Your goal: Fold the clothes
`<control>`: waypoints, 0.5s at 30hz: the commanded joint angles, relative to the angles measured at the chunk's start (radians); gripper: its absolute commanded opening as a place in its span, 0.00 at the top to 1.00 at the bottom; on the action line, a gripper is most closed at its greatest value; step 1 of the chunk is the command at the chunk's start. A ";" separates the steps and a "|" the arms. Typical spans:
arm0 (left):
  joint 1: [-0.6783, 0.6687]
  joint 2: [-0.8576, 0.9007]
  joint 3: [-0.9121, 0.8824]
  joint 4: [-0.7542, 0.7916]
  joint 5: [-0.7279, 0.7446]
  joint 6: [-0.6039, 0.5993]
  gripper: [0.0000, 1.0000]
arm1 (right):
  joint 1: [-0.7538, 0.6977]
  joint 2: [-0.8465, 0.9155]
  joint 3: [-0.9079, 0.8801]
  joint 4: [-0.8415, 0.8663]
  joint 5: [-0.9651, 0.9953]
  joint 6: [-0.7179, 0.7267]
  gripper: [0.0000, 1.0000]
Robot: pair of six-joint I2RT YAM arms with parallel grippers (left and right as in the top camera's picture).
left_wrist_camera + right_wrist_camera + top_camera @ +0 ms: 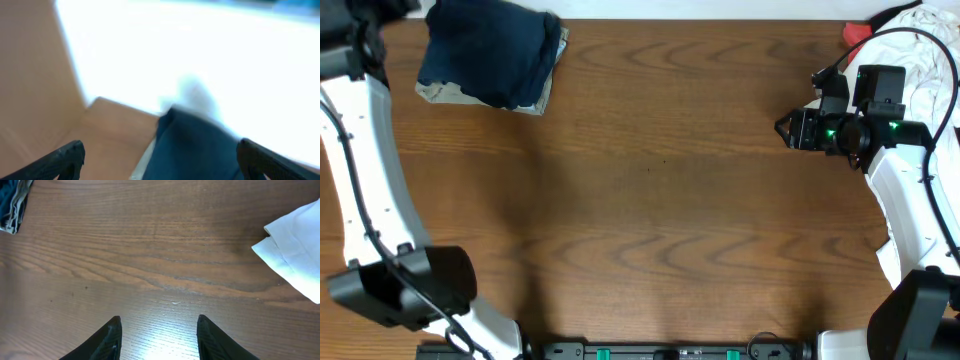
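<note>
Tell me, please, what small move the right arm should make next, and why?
Probably keep the right arm still where it is while the left arm works at the navy garment. The gripper is open over bare table, the navy garment lies folded at the far left corner, and the white cloth looks crumpled, not yet folded.
</note>
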 commanded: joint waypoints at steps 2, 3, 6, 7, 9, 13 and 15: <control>-0.063 0.151 -0.022 0.063 0.058 0.030 0.02 | 0.018 0.006 -0.005 0.000 0.006 -0.015 0.53; -0.077 0.182 -0.022 0.084 0.058 0.039 0.02 | 0.018 0.006 -0.005 -0.001 0.006 -0.015 0.53; -0.120 0.298 -0.022 0.135 0.059 0.113 0.02 | 0.018 0.006 -0.005 -0.005 0.006 -0.019 0.52; -0.134 0.340 -0.022 0.150 0.058 0.138 0.02 | 0.018 0.006 -0.005 -0.008 0.009 -0.020 0.52; -0.154 0.412 -0.022 0.177 0.057 0.172 0.02 | 0.018 0.006 -0.005 -0.013 0.011 -0.023 0.51; -0.174 0.544 -0.022 0.244 0.042 0.190 0.02 | 0.018 0.006 -0.005 -0.026 0.017 -0.038 0.51; -0.175 0.595 -0.022 0.269 0.043 0.189 0.02 | 0.018 0.006 -0.005 -0.031 0.023 -0.039 0.50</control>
